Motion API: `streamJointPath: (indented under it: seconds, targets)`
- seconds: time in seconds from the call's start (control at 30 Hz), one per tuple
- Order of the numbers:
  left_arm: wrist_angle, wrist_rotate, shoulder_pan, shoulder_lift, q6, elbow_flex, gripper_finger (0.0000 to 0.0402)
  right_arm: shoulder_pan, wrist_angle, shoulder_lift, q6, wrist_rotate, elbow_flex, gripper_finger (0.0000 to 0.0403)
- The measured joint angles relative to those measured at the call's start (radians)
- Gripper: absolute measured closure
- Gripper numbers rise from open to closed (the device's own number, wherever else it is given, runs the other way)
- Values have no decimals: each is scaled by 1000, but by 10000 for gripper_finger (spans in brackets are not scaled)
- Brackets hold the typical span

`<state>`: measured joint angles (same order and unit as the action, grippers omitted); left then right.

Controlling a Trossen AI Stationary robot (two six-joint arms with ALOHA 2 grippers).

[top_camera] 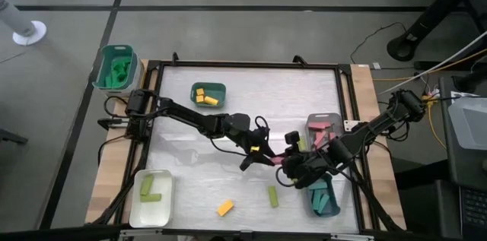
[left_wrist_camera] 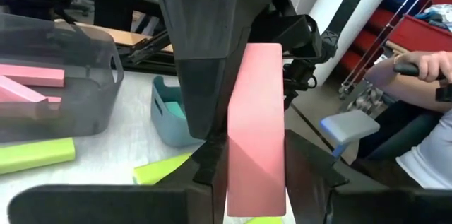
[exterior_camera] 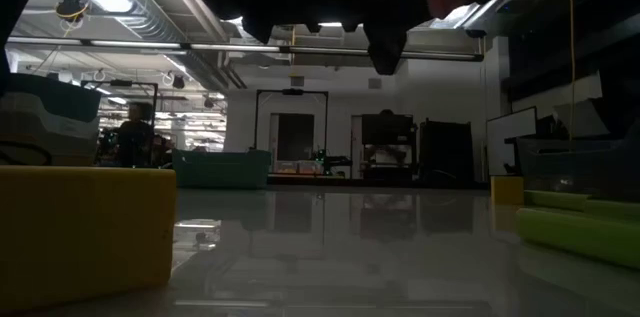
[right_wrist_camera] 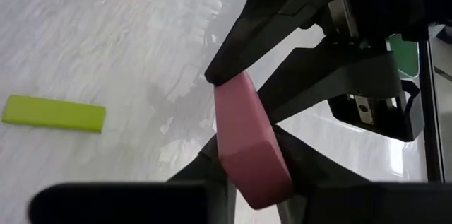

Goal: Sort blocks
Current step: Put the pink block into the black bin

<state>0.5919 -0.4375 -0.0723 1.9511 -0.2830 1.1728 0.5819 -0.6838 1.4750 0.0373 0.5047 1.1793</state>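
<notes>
Writing: none legible.
Pink block (left_wrist_camera: 256,128): table centre, aloft, pinched by left gripper (top_camera: 268,157) and right gripper (top_camera: 286,162), both clamped on it.
Around: lime block (top_camera: 272,195) at 6 o'clock; orange block (top_camera: 224,208) at 7.
Obstruction: arms overlap the handoff.

Long pink rectangular block (left_wrist_camera: 256,132) held mid-table off surface; lime bars (top_camera: 272,196) and yellow-orange cube (top_camera: 224,208) lie loose (others sit in trays).
</notes>
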Motion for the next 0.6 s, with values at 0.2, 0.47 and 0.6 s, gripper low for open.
streamJointPath:
  seconds: [0.2,0.47,0.6]
  targets:
    - [0,7,0,0,1,0,306,0,5,0,6,0,0,274]
    - [0,7,0,0,-1,1,306,0,7,0,5,0,0,286]
    - [-2,3,0,0,-2,1,306,0,7,0,0,-1,0,332]
